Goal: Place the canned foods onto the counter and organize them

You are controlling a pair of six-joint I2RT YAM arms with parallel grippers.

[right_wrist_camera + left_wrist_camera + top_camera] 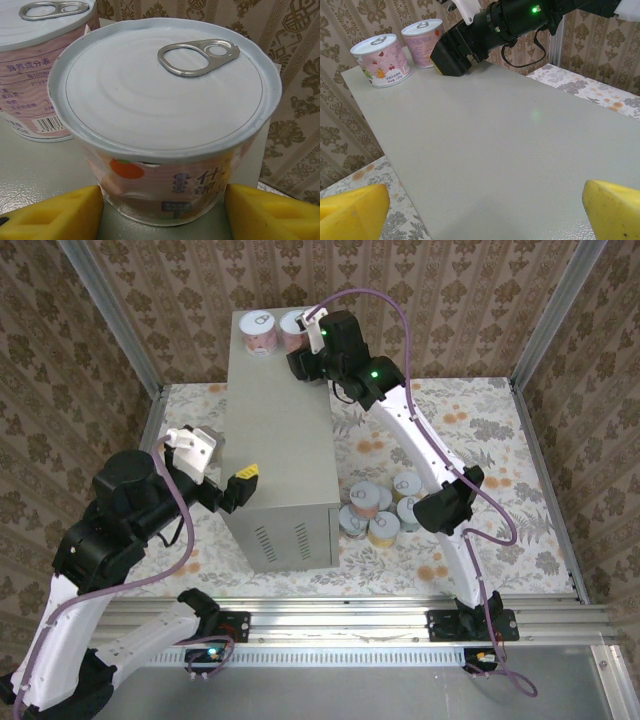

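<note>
Canned foods stood mostly on the floral floor at 4 o'clock of the counter, and two pink ones stood upright, axis vertical and tabs up, at its 12 o'clock end. The right arm stretched far forward, its right gripper opening around the right pink can, while the left gripper hung with jaws wide apart at the counter's 8 o'clock edge. The right wrist view gave that can's tab pointing to 2 o'clock; the left wrist view gave both labels from the side.

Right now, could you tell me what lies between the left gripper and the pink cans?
That stretch is bare counter top, seen in the left wrist view, from the left gripper, jaws open, to the pink cans.
</note>
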